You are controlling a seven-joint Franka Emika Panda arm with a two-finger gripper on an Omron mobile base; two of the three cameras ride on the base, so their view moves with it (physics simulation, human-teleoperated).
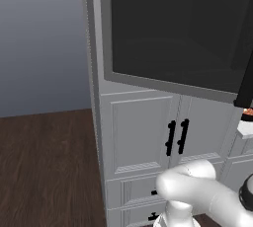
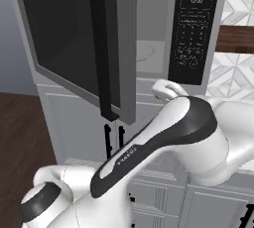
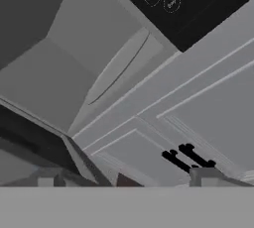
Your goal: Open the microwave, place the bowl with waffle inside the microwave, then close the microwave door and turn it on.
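Our arm's elbow fills the foreground; pincer [image 3: 126,181] tips barely visible, can't tell its state. Microwave door [image 2: 74,43] swung open, microwave [image 2: 154,28] cavity bare. Bowl [image 1: 247,115] apparently on the worktop right. We fetch it level, clearing the door edge.

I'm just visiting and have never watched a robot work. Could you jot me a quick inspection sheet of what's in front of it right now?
Surface: dark wood floor; counter edge at right.
Job's things: microwave open and its cavity bare; microwave door swung out, black bar handle facing us; control strip dark with a lit display. Bowl: something orange and dark on the counter edge, too cropped to tell.
Clutter: nothing seen.
Grippers: gripper tips barely visible, state unclear.
Cables: nothing seen.
Surroundings: white cabinet doors, tiled wall.
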